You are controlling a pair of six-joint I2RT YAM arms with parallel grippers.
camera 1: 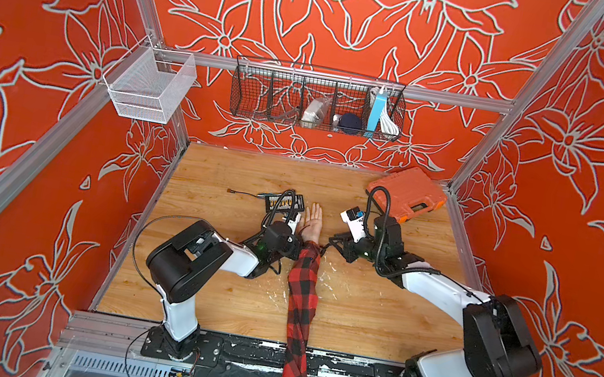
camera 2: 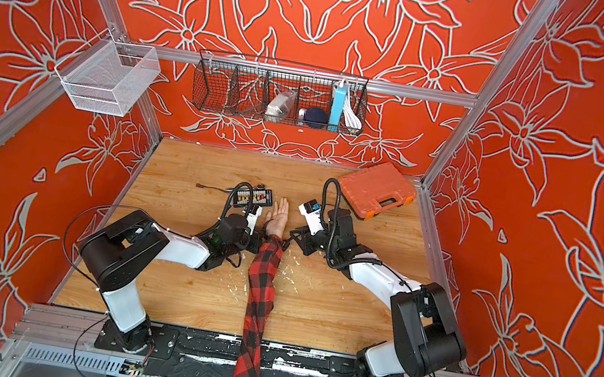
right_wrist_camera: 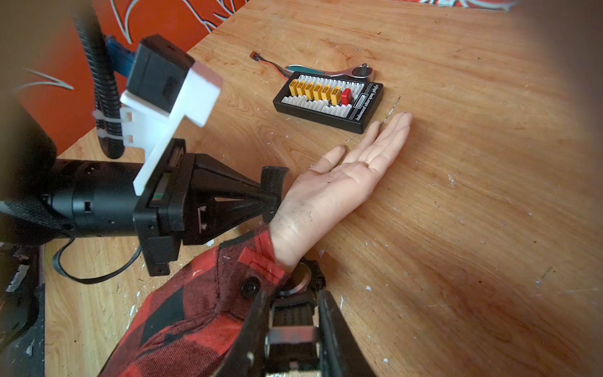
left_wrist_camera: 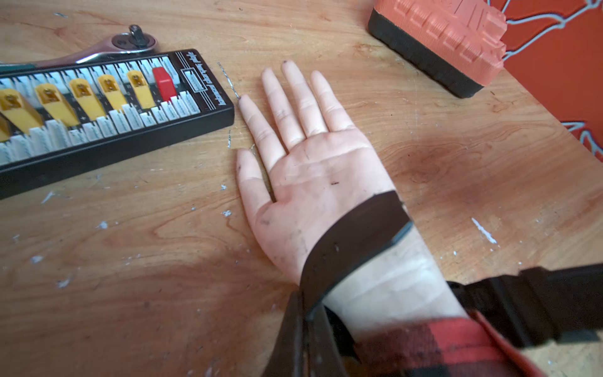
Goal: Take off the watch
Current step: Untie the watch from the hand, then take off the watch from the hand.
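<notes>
**A:** Where does the watch (left_wrist_camera: 352, 241) sit?

**B:** At the wrist of the hand (camera 1: 313, 224), which lies palm up near the middle of the table (camera 1: 375, 314). In both top views it is only a dark band between the two grippers.

**A:** What does the left wrist view add?

**B:** One unfastened strap half rises from the wrist into the left gripper (left_wrist_camera: 308, 313), which is pinched shut on it.

**A:** And the right wrist view?

**B:** The watch's round body shows beside the wrist, at the cuff of the plaid sleeve (right_wrist_camera: 202, 300). The ribbed second strap half is clamped in the right gripper (right_wrist_camera: 292, 303).

**A:** And the surroundings?

**B:** Seen from above, a board (camera 2: 263, 199) lies at ten o'clock from the hand and an orange toolbox (camera 1: 407, 192) at two o'clock. A ratchet (left_wrist_camera: 130, 40) just beside the board is plain only in the wrist views.
</notes>
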